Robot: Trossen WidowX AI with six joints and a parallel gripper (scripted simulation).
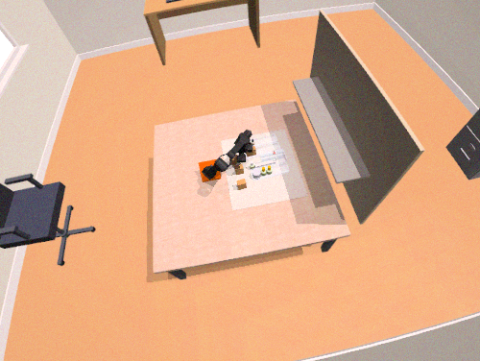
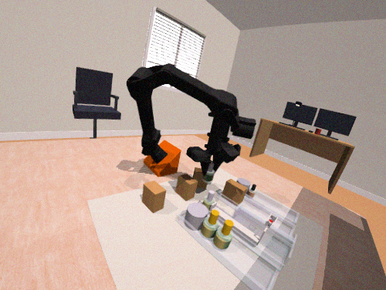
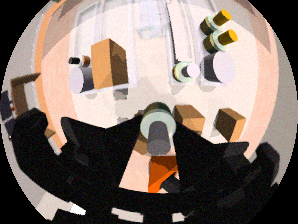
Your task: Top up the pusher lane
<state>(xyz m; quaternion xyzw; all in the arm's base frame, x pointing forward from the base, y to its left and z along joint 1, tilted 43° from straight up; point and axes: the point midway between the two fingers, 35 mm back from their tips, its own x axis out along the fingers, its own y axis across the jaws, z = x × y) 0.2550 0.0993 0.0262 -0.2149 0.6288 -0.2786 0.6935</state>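
My gripper (image 2: pixel 209 174) (image 3: pixel 157 121) is shut on a jar with a dark grey cap and pale green shoulder (image 2: pixel 208 177) (image 3: pixel 157 114). The jar hangs roughly upright behind the front ends of the lanes, by the brown blocks; its height above the table is hard to tell. A jar with a pale cap and green shoulder (image 1: pixel 252 166) (image 2: pixel 208 203) (image 3: pixel 181 73) stands at the near end of a narrow white lane (image 2: pixel 241 228) (image 3: pixel 181 35). A small red mark (image 2: pixel 271 221) shows at that lane's far end. The pusher plate cannot be made out.
Beside that lane stand a wide lilac jar (image 2: pixel 196 217) (image 3: pixel 219 67) and two yellow-capped jars (image 2: pixel 210 225) (image 2: pixel 223 236). Brown blocks (image 2: pixel 154 197) (image 2: pixel 187 187) (image 2: pixel 234 191) stand before the lanes. Behind one block are a lilac-lidded jar (image 3: pixel 80 80) and a black-capped bottle (image 2: pixel 252 190).
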